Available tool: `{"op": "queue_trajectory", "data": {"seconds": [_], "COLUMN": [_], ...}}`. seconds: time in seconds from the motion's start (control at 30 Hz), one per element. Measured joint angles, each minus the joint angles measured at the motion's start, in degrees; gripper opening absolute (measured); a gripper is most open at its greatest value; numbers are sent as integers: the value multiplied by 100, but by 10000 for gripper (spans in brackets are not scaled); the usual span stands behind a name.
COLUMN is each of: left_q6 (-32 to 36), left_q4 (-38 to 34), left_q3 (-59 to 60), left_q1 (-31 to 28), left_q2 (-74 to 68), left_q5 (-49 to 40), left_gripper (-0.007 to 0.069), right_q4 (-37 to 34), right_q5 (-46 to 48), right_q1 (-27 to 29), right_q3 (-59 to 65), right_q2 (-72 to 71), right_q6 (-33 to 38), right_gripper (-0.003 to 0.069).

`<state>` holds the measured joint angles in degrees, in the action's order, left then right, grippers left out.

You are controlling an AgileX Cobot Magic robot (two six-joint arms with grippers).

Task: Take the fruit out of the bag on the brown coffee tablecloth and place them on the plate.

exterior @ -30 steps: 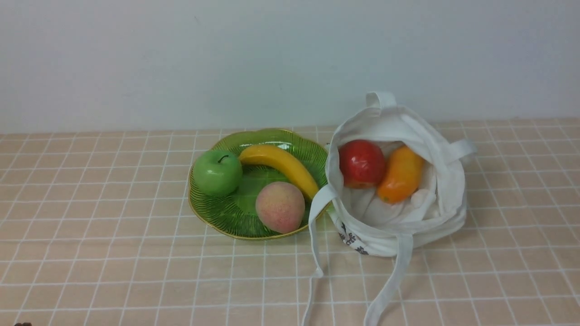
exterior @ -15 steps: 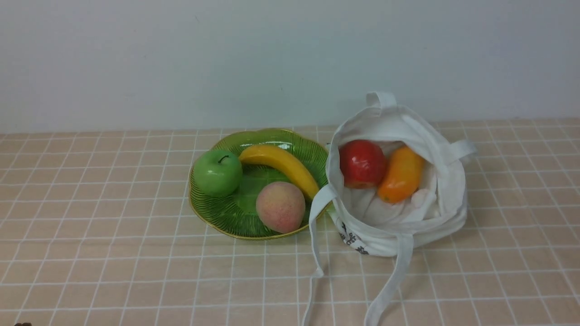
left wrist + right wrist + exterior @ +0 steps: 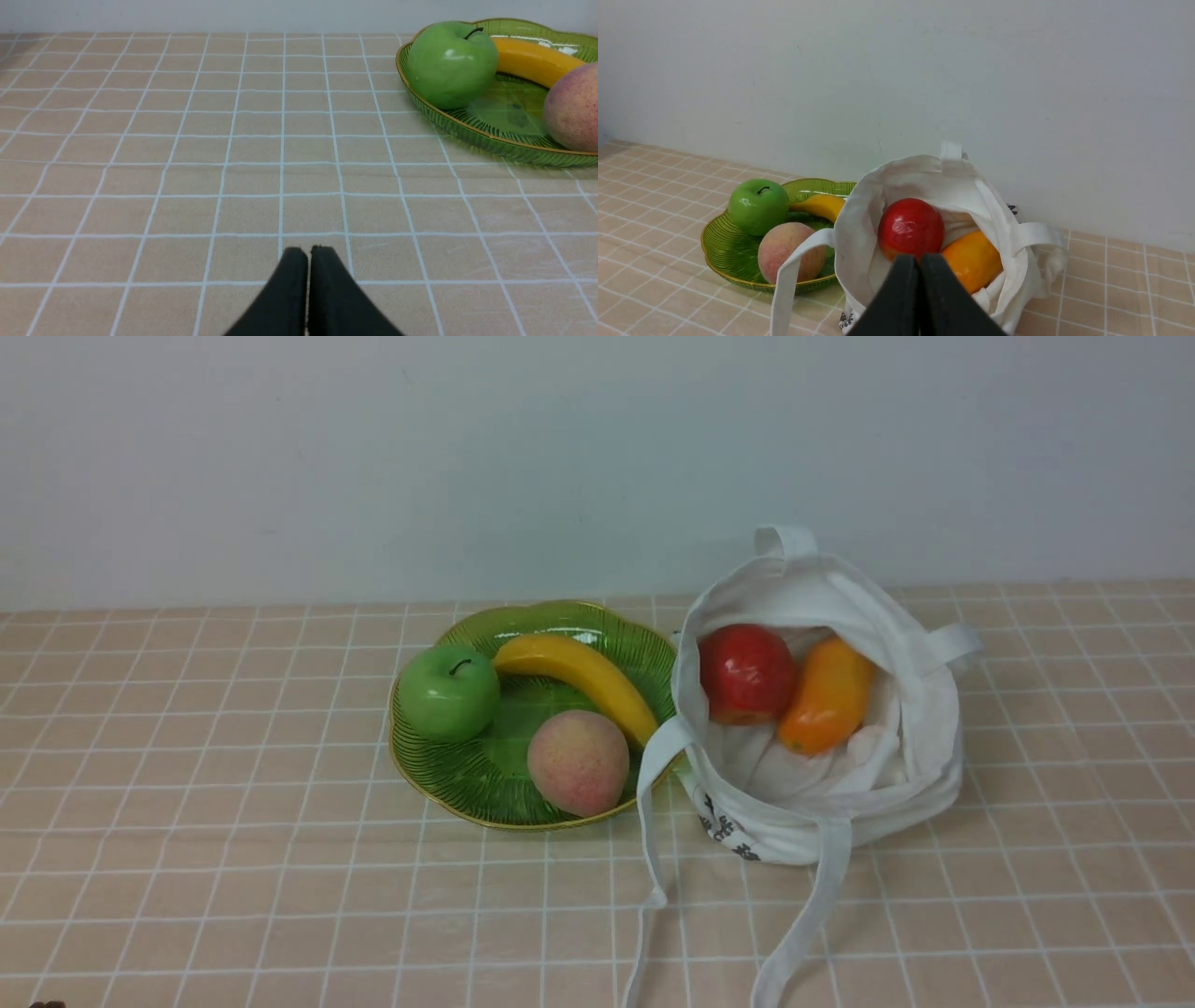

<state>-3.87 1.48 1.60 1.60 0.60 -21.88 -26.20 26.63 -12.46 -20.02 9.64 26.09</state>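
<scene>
While the red apple (image 3: 745,672) and the orange-yellow mango-like fruit (image 3: 827,694) lie side by side, touching, inside the bag (image 3: 822,803), its mouth gapes wide open toward us. The bag is slumped on the tablecloth (image 3: 205,840), right of centre, pressed up against the plate (image 3: 439,775). Its long straps (image 3: 803,924) trail forward over the cloth, one draped at the plate's rim, and a black print (image 3: 721,829) shows low on the near side.

Over on the plate, three pieces are home: the green apple (image 3: 449,692) on the left, a banana (image 3: 579,679) curving across the back, and a peach (image 3: 577,762) at the front, right beside the banana's end.

Now the arms. The right gripper (image 3: 920,259) has its black fingers pressed together, nothing between them, aimed at the bag's opening with the red apple still well away from the tips. The left gripper (image 3: 308,252) is likewise pinched closed and empty, low over bare tablecloth, well apart from the plate, which sits off to its side. Behind everything stands a plain pale wall (image 3: 560,457).
</scene>
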Motion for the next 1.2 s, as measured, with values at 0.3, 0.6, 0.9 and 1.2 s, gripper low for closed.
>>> {"op": "queue_trajectory", "data": {"seconds": [0.3,0.6,0.9,1.2], "left_q6": [0,0,0,0], "left_q4": [0,0,0,0], "left_q3": [0,0,0,0], "left_q1": [0,0,0,0], "left_q2": [0,0,0,0], "left_q5": [0,0,-4,-4], "left_gripper": [-8,-8,-8,-8], "right_q4": [1266,3023,3064,3064], "right_q5": [-266,-311,-350,-367], "right_q1": [0,23,206,228], "right_q3": [487,1559,2103,2107], "right_q2": [-133,-858,-1013,-1036], "right_q6": [-1654,-3647,-3616,-3470], "right_gripper": [-14,-14,-14,-14]}}
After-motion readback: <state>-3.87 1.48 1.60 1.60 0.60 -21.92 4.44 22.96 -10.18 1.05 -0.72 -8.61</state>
